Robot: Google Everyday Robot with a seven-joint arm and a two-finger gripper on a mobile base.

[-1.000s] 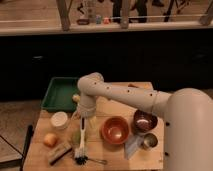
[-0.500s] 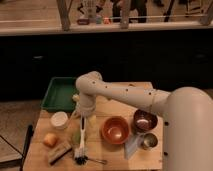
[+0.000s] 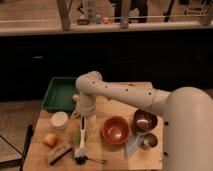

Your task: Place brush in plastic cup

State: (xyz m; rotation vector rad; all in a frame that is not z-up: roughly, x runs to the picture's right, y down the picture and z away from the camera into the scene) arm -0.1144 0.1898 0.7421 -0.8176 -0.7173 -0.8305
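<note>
The brush (image 3: 81, 136) has a long white handle and a dark bristle head at the table's front edge. Its handle runs up across the small light-green plastic cup (image 3: 76, 137). I cannot tell whether the handle rests on the cup's rim or only passes in front of it. My gripper (image 3: 82, 113) hangs from the white arm, pointing down just above the handle's upper end. It is open, and I see no grip on the brush.
A white cup (image 3: 59, 120) stands left of the gripper, with an orange fruit (image 3: 50, 139) and a tan block (image 3: 58, 152) in front. An orange bowl (image 3: 116, 130), dark metal bowl (image 3: 145, 120), metal cup (image 3: 148, 141) and fork (image 3: 98, 161) lie right. A green tray (image 3: 59, 93) sits behind.
The arm's elbow has hardly moved. The brush and the cup lie where they were.
</note>
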